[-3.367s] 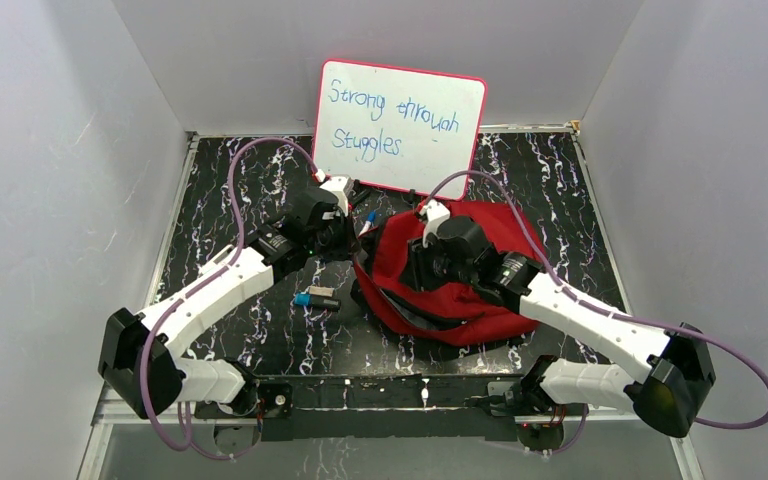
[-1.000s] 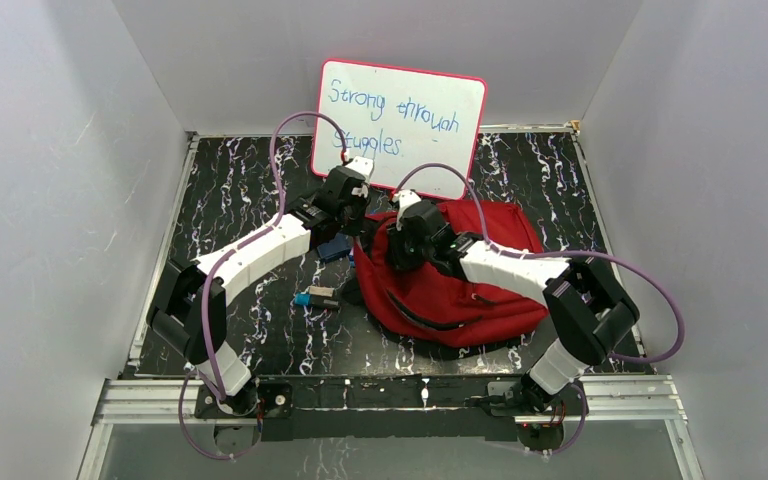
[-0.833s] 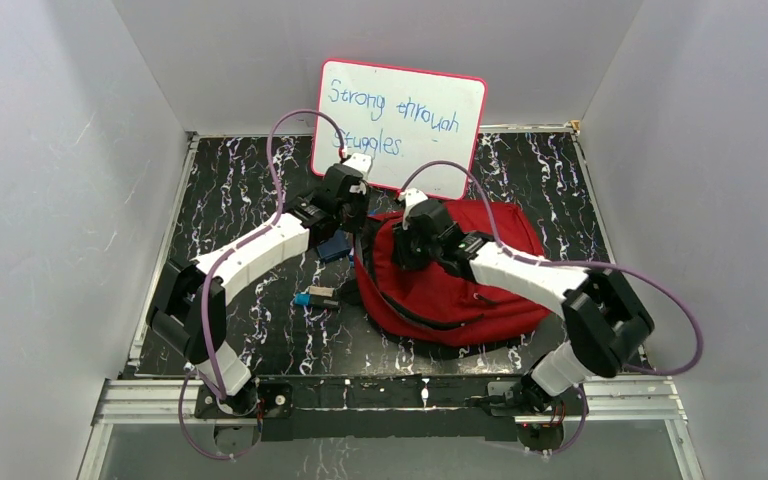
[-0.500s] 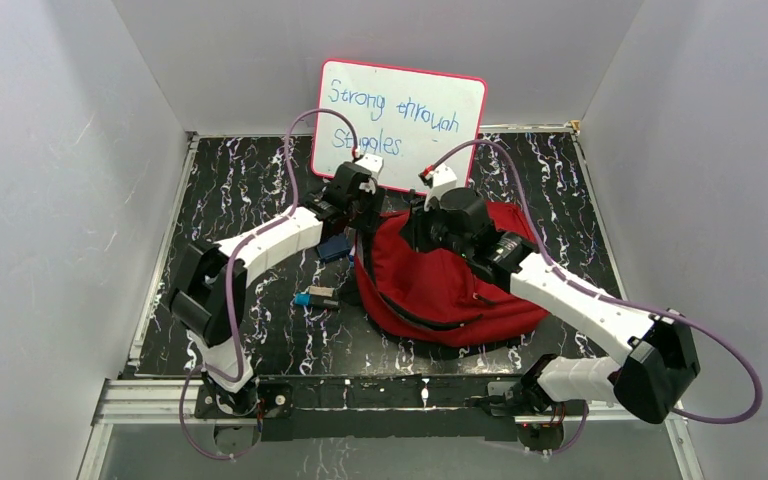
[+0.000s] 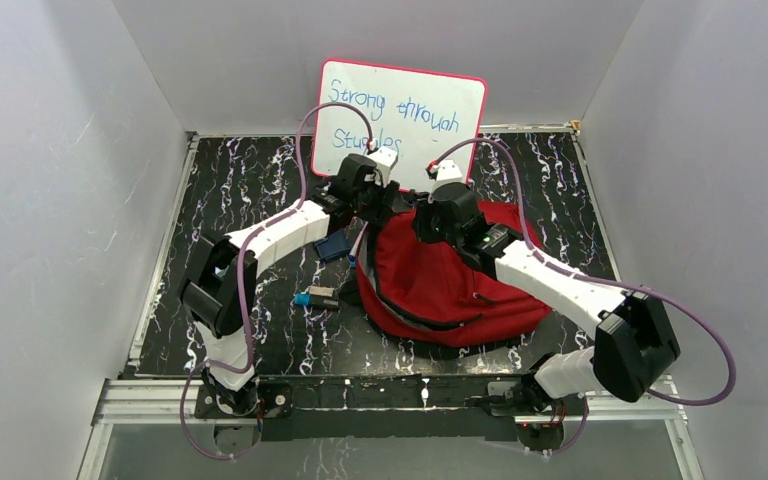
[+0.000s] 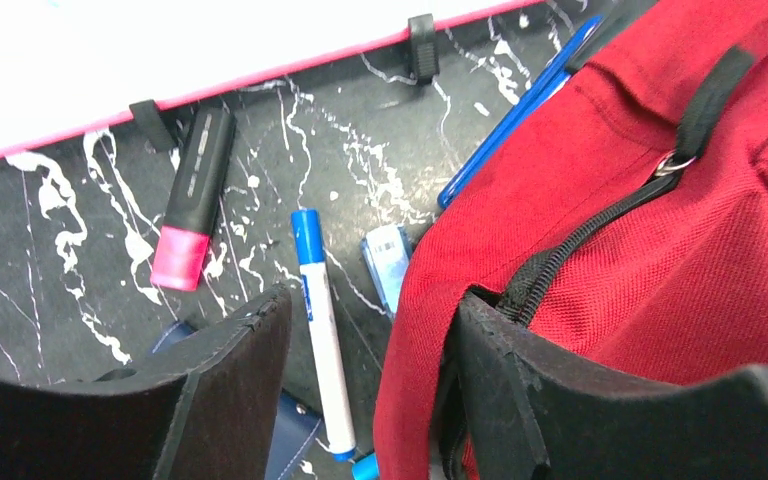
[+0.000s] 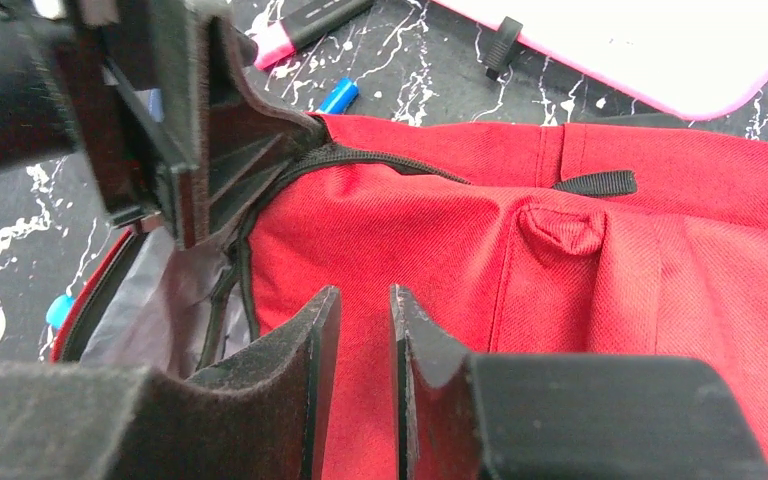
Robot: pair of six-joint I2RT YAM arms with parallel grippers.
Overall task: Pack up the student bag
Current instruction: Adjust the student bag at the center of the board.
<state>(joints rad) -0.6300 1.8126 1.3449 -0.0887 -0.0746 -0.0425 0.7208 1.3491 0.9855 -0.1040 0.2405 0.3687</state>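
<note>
The student bag [image 5: 450,280] is a red backpack lying mid-table, its near-left zipper mouth gaping on grey lining [image 7: 150,300]. My left gripper [image 5: 385,200] is at the bag's back-left corner and stands open [image 6: 370,310]. The red zippered rim [image 6: 430,330] runs between its jaws, against the right finger [image 6: 520,390]. My right gripper [image 5: 428,222] hovers just beside it over the bag's top panel [image 7: 440,230]. Its jaws [image 7: 363,300] stand a narrow gap apart, with smooth red fabric showing through and no fold pinched between them.
A pink highlighter [image 6: 192,200], a blue-capped white marker [image 6: 318,330], a blue pen [image 6: 515,110] and a small light-blue item [image 6: 388,262] lie left of the bag. A dark blue case [image 5: 333,245] and a small blue-black object [image 5: 317,298] sit nearer. A whiteboard [image 5: 400,125] leans behind.
My left gripper has opened and let go of what it pinched at the bag's rim. Both grippers have shifted toward the whiteboard, and the bag still lies on the table.
</note>
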